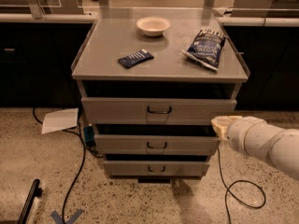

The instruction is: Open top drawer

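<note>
Standing in the middle of the scene, a grey metal cabinet point(107, 41) carries three drawers stacked under its flat top. The top drawer point(117, 110) is the uppermost and widest, with a dark gap above its front and a small dark loop handle point(159, 109) at its centre. Below it sit the middle drawer point(121, 143) and the bottom drawer point(126, 168), each with a like handle.

The gripper point(219, 125) is at the right, a pale yellowish tip on a thick white arm point(261, 143) that enters from the right edge. It sits just beside the lower right corner of the top drawer's front, level with the dark gap above the middle drawer and well apart from the handle. Whether the gripper is open or closed cannot be told.

On the cabinet top, a pale bowl point(153, 25) rests toward the far side, a dark blue packet point(135, 58) lies nearer and left, and a blue snack bag point(205, 47) lies at the right. On the speckled floor, a white sheet of paper point(60, 120) lies to the left of the cabinet and a dark cable point(238, 190) loops at the right.
</note>
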You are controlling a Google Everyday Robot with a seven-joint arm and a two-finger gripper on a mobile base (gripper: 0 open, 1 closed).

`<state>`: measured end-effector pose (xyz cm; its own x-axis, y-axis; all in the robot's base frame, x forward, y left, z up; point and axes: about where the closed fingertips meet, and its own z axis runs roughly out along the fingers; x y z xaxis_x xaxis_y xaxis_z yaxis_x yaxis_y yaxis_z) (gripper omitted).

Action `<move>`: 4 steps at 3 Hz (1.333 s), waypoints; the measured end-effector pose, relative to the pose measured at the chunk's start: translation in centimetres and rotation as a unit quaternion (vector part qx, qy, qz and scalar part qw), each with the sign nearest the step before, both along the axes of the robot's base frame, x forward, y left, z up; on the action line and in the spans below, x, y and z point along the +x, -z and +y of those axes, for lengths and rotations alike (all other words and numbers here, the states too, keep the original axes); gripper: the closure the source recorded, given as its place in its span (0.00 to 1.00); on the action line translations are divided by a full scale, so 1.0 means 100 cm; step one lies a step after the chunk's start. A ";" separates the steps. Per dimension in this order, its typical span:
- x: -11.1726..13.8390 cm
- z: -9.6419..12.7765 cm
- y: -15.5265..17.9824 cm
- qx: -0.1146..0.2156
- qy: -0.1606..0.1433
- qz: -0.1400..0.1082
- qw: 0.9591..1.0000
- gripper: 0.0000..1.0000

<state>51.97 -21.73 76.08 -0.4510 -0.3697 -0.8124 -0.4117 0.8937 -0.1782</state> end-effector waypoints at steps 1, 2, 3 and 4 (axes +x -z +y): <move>0.036 -0.004 0.004 0.022 0.010 -0.027 0.999 1.00; 0.083 -0.012 0.018 0.043 0.024 -0.052 0.997 1.00; 0.119 -0.017 0.028 0.057 0.036 -0.063 0.996 1.00; 0.153 -0.018 0.037 0.063 0.041 -0.067 0.995 1.00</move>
